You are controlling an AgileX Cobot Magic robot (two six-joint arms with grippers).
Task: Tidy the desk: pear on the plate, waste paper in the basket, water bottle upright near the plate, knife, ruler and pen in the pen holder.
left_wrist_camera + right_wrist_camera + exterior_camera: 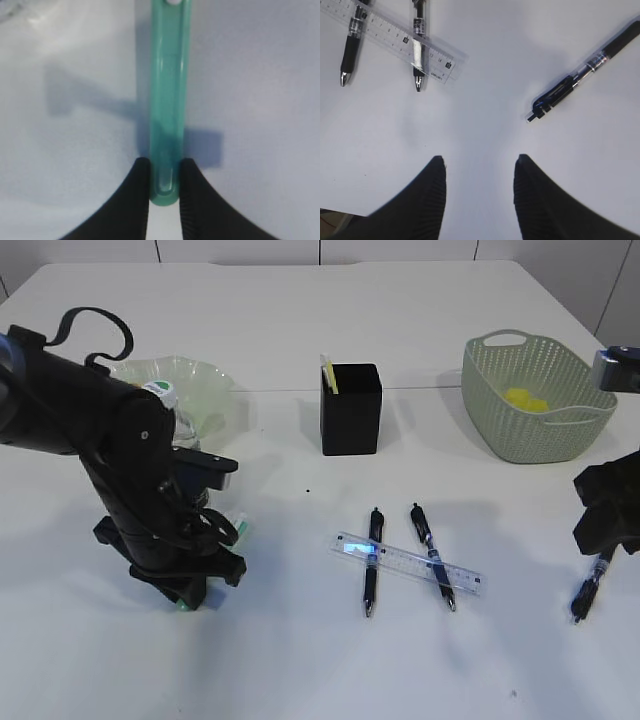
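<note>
Green plastic, the knife [167,100] handle, sits pinched between the left claw [165,182] fingers down on the white counter [300,660], before the plate [205,390]. Right claw [480,192] hangs open, gripping nothing; one pen [580,75] lies nearby, the ruler [395,37] crosses two others.

Your right gripper [479,192] hangs open over bare table [485,125]; a pen [585,70] lies ahead, a ruler [395,37] across two pens far left.
</note>
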